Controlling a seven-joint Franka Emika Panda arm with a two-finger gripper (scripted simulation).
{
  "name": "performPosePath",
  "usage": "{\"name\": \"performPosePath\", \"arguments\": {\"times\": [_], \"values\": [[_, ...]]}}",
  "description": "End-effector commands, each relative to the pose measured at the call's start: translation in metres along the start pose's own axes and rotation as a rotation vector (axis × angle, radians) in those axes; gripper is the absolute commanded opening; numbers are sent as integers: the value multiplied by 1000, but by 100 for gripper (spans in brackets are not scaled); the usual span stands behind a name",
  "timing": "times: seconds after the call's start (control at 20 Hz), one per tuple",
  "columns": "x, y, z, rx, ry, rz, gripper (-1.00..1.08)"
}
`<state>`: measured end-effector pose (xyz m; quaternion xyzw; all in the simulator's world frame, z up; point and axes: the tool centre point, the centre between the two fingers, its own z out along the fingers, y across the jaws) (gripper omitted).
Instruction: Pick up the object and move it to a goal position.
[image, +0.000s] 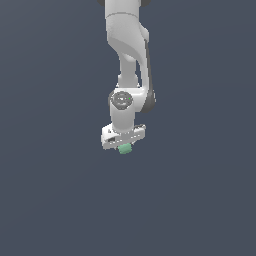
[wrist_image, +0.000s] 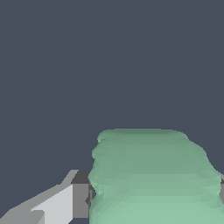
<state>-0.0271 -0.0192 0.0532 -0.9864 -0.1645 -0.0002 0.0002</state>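
one lumpy object in play | gripper (image: 124, 146) clamped on object, finger (wrist_image: 65, 201) against its side | object held between the fingers under the arm | pick looks done | goal not visible; carry and placement left

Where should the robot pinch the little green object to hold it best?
On two opposite sides, coming straight down from above. The green object is small with bumpy, rounded sides, much narrower than the gripper, so it fits between the fingers. It already sits there, with a finger pressed against one side.
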Motion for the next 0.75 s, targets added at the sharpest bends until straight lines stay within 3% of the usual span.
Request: {"name": "performPosePath", "arguments": {"times": [0.0,0.35,0.7], "values": [[-8,17,-7,-1,1,2,-100],[-22,46,-20,0,0,1,-100],[-20,45,-20,0,0,1,-100]]}}
